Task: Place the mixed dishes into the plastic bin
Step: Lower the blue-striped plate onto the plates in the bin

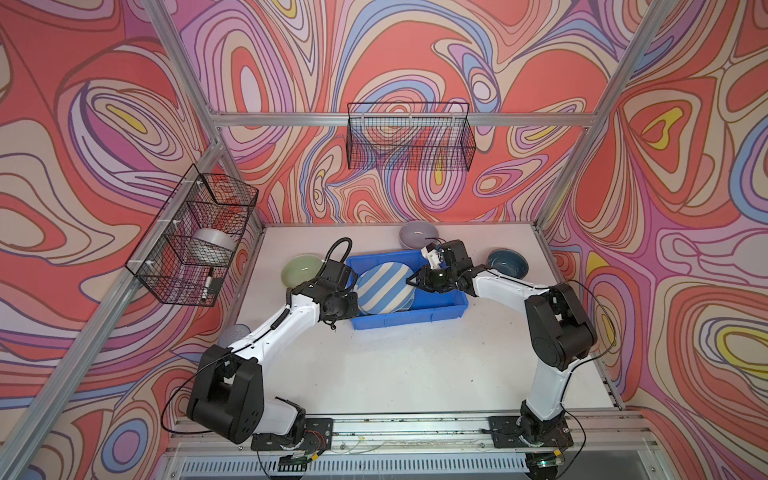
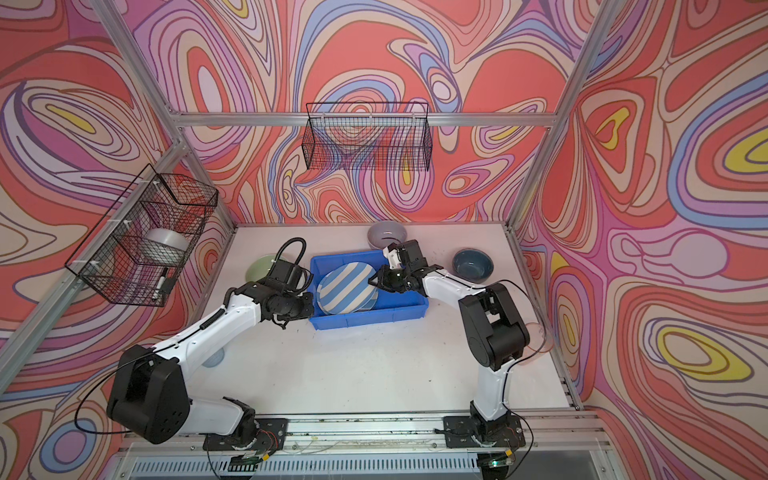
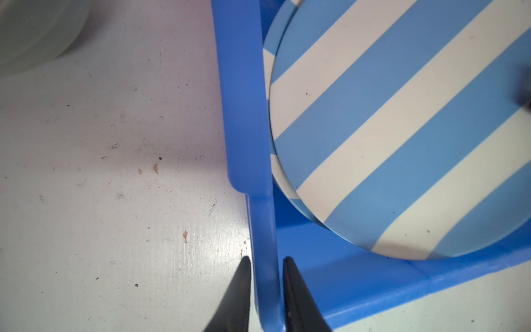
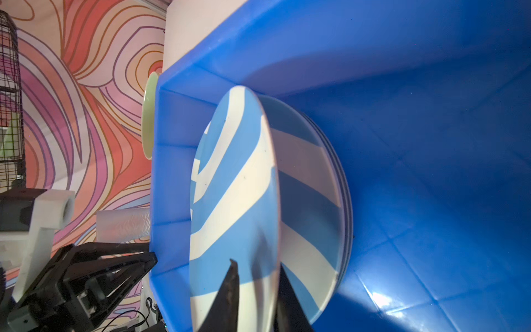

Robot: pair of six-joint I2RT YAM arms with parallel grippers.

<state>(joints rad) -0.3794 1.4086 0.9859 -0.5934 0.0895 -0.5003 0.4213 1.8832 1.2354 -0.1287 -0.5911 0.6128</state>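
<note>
In the plastic bin [image 1: 415, 320], toward its left end, the blue-white striped plate [image 1: 384, 291] sits on top of a stack of like plates; in the right wrist view it tilts, one edge raised off the plate beneath.

Step in hand, as we judge it: setting this plate down. The right gripper [image 4: 257, 264] straddles its rim, one finger over the face, one behind; whether it pinches or stands just free we cannot tell. Done well, we lower the raised edge until it seats flat; part the jaws only then; draw back along the rim's line so no finger drags the stack.

The left gripper [image 3: 266, 258] is closed against the bin's side wall, one finger outside, one inside; we read this as bracing, and a firm hold should stop the bin sliding.

Plate: round, shallow, matte; broad diagonal bands; faint dark specks.

Out on the table [image 1: 415, 365]: pale green bowl [image 1: 301, 270] just beside the bin; lilac bowl [image 1: 417, 235] behind it; teal bowl [image 1: 507, 262] to the right; none binned yet.
</note>
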